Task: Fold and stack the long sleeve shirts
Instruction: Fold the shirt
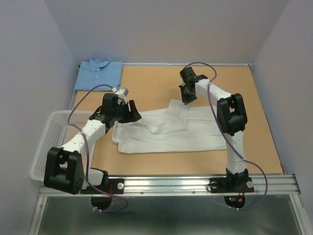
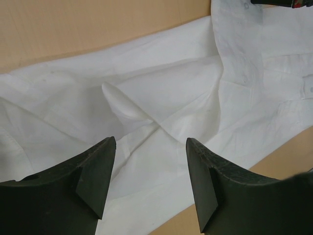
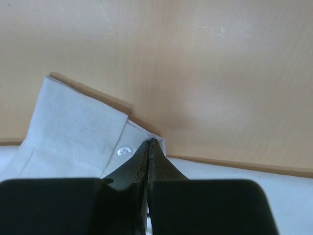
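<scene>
- The white shirt [image 1: 166, 134] lay spread across the middle of the table [image 1: 244, 107], long side running left to right, with one sleeve folded back over its body.
- The blue shirt [image 1: 99, 74] sat folded, collar up, in the far left corner of the table, well apart from the white one.
- A basket [image 1: 51, 134] stood off the left edge of the table, beside the left arm.
- The left gripper [image 1: 128, 111] hung over the left end of the white shirt. Its jaws stood wide apart and held nothing.
- In the left wrist view, the left gripper [image 2: 150, 142] had only white shirt [image 2: 161, 78] between and beyond its fingers, with a pointed flap of cloth just ahead of the gap and bare table at the top left.
- The right gripper [image 1: 186, 98] reached down at the far end of the folded sleeve, near the table's centre.
- In the right wrist view, the right gripper [image 3: 149, 143] had its jaws pressed fully together at the edge of the cuff [image 3: 78, 122], pinching the cloth there.
- A button [image 3: 123, 151] showed just left of the tips.
- The cuff lay flat on bare table, its far edge casting a thin shadow.
</scene>
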`<act>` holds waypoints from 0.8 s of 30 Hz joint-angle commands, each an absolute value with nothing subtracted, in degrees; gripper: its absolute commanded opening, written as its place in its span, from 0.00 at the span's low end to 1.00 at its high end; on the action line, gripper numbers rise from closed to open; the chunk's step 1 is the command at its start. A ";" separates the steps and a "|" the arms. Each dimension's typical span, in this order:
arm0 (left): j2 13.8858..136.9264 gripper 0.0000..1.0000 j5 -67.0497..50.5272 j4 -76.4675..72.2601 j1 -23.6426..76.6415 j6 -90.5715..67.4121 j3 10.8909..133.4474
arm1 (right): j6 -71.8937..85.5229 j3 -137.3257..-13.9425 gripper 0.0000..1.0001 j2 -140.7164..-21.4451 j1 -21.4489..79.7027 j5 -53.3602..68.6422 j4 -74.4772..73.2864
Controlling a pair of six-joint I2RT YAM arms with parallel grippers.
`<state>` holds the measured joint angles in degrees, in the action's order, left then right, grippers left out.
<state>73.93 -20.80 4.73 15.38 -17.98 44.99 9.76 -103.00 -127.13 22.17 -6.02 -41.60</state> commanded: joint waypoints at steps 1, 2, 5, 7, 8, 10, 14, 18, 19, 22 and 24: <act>70.58 0.70 -20.04 3.16 14.50 -18.46 43.77 | 13.35 -108.63 0.01 -122.44 22.50 -7.82 -43.77; 70.40 0.70 -20.04 3.25 14.41 -18.46 43.60 | 13.88 -108.55 0.01 -121.39 22.33 -8.26 -43.77; 70.22 0.70 -19.34 3.43 14.24 -18.46 43.16 | 16.17 -106.19 0.01 -115.86 21.89 -10.10 -43.86; 69.96 0.70 -19.16 3.43 14.24 -18.54 42.98 | 17.57 -104.86 0.01 -111.38 21.62 -11.77 -44.21; 69.96 0.70 -19.07 3.43 14.15 -18.54 42.80 | 18.01 -103.72 0.01 -110.05 21.53 -12.30 -44.47; 70.05 0.70 -18.98 3.34 14.15 -18.28 42.71 | 19.50 -103.01 0.01 -106.18 21.18 -14.23 -45.87; 70.93 0.70 -18.46 3.25 14.15 -17.49 42.89 | 21.79 -101.78 0.01 -100.73 19.78 -17.83 -47.90; 71.98 0.70 -18.28 2.99 14.15 -16.96 42.98 | 22.41 -101.51 0.01 -96.60 18.28 -20.13 -48.52; 72.33 0.70 -18.37 2.73 14.15 -17.14 42.89 | 22.15 -102.12 0.01 -95.72 17.85 -20.30 -48.60; 73.21 0.69 -18.28 1.50 14.15 -18.37 42.54 | 22.24 -102.92 0.01 -95.01 17.58 -20.48 -48.69; 74.43 0.68 -17.85 1.23 14.15 -19.33 42.63 | 22.59 -103.88 0.01 -94.83 17.58 -20.22 -48.52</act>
